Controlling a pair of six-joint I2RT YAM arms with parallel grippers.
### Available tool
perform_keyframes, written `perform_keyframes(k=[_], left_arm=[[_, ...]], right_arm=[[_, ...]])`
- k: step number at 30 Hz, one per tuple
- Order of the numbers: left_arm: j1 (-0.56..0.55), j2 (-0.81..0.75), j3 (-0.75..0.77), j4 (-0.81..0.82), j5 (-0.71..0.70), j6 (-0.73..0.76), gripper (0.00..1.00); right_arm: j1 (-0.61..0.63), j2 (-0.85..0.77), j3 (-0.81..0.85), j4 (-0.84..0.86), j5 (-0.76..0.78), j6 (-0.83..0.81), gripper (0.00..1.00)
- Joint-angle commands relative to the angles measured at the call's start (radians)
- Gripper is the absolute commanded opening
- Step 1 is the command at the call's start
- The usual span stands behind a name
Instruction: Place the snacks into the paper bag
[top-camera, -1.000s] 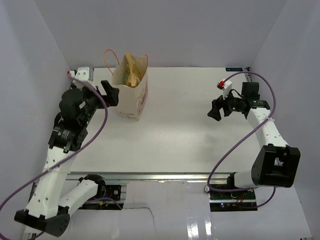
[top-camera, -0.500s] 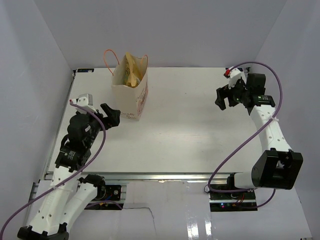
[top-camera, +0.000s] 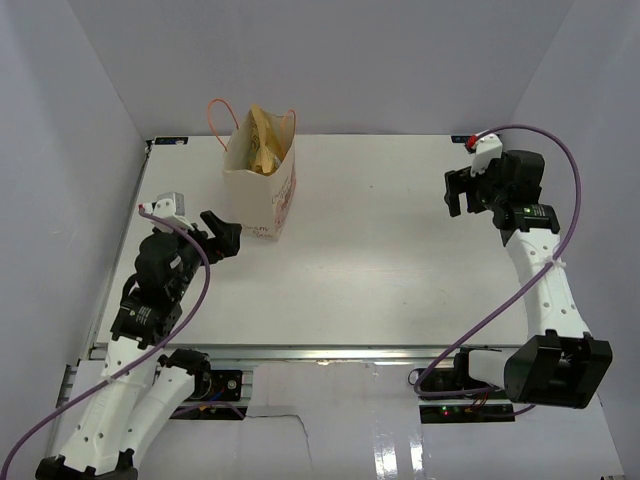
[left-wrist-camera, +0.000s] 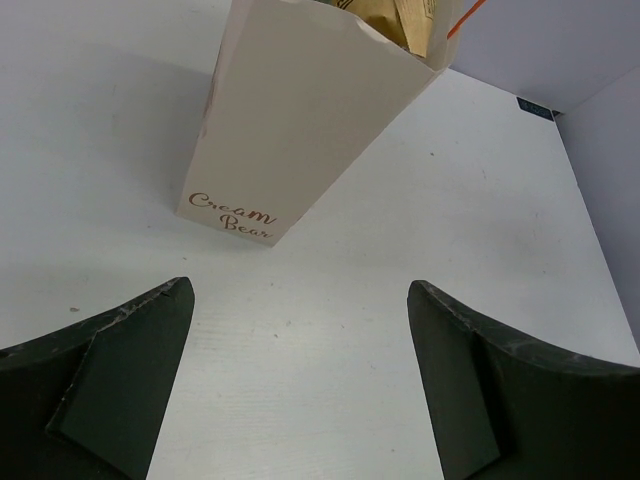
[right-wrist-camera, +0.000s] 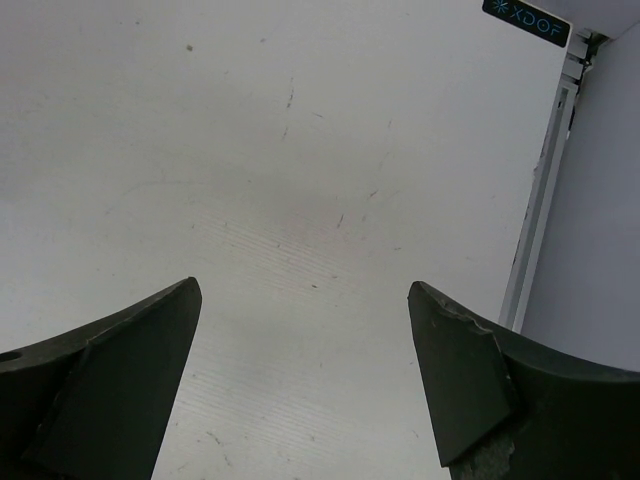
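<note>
The cream paper bag (top-camera: 262, 190) stands upright at the back left of the table, with orange loop handles and reddish print on its side. Yellow and tan snack packets (top-camera: 262, 143) stick out of its open top. In the left wrist view the bag (left-wrist-camera: 300, 110) stands just ahead, with packet tops (left-wrist-camera: 400, 18) showing inside. My left gripper (top-camera: 222, 232) is open and empty, a little to the near left of the bag. My right gripper (top-camera: 460, 192) is open and empty at the far right, over bare table. No loose snack shows on the table.
The table is white, enclosed by pale walls on three sides. Its right edge rail (right-wrist-camera: 545, 190) and a small dark label (right-wrist-camera: 525, 20) show in the right wrist view. Purple cables (top-camera: 540, 150) loop off both arms.
My left arm has drawn back from the bag toward the near left and now holds nearly still. My right arm has swung back and to the right, toward the far right corner.
</note>
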Motion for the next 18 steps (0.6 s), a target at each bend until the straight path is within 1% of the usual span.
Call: perform_keyframes(k=[1,5,12,18], left_arm=[[0.005,-0.035,-0.021,0.007,-0.006,-0.021,0.98],[0.005,-0.049,-0.032,0.002,-0.013,-0.030,0.98],[0.005,-0.058,-0.036,-0.016,-0.017,-0.041,0.98],[0.005,-0.090,-0.074,-0.039,-0.045,-0.050,0.98]], right_arm=[[0.000,-0.044,-0.044,0.085,0.023,0.030,0.90],[0.000,-0.075,-0.091,0.127,0.037,0.028,0.90],[0.000,-0.088,-0.112,0.122,0.078,0.062,0.90],[0.001,-0.096,-0.150,0.141,0.050,0.047,0.90]])
